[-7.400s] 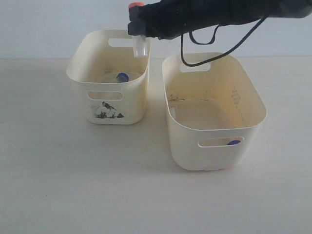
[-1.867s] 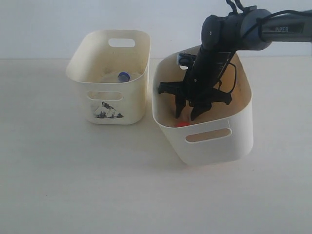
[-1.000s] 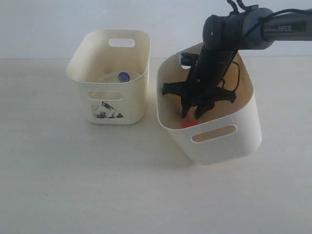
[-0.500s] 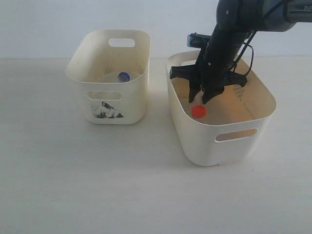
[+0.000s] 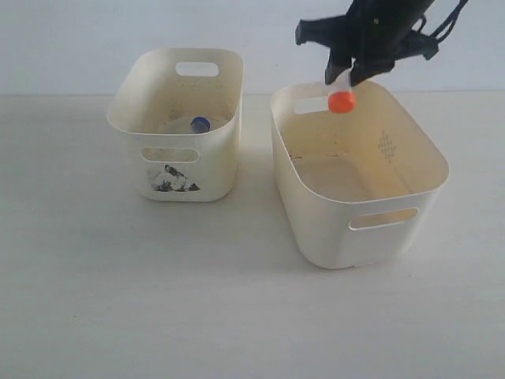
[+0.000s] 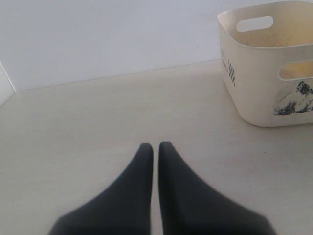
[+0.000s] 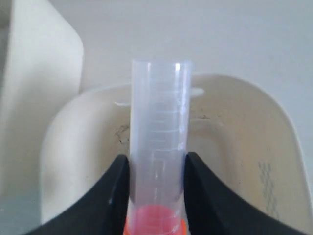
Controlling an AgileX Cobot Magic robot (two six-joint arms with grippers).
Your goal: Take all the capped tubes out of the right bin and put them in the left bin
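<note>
1. Where the right gripper [image 5: 349,75] hangs above the back rim of the right bin [image 5: 359,229], a capped tube [image 5: 341,96] is clamped between its two dark fingers, its orange-red cap seen just below them in the exterior view
2. In the right wrist view the same gripper [image 7: 156,164] is narrowed onto the tube [image 7: 157,112]; the clear, graduated body is pressed on both sides by the fingers, and the orange-red cap is seen at the edge of that picture
3. The tube is held clear of the bin, with no contact to be seen between it and the rim or walls
4. The cream inside of the right bin [image 7: 63,142] is seen behind the tube, with a faint dotted diamond mark on one wall
5. The left bin [image 5: 177,158], marked by a dark printed picture on its front, is set just beside the right bin on the pale table [image 5: 118,316]; a blue-capped tube [image 5: 199,124] is seen lying inside it
6. The left gripper [image 6: 155,146] is seen only in its wrist view, well above the table with its fingertips drawn almost together and nothing between them; the left bin [image 6: 254,83] is set well apart from it
</note>
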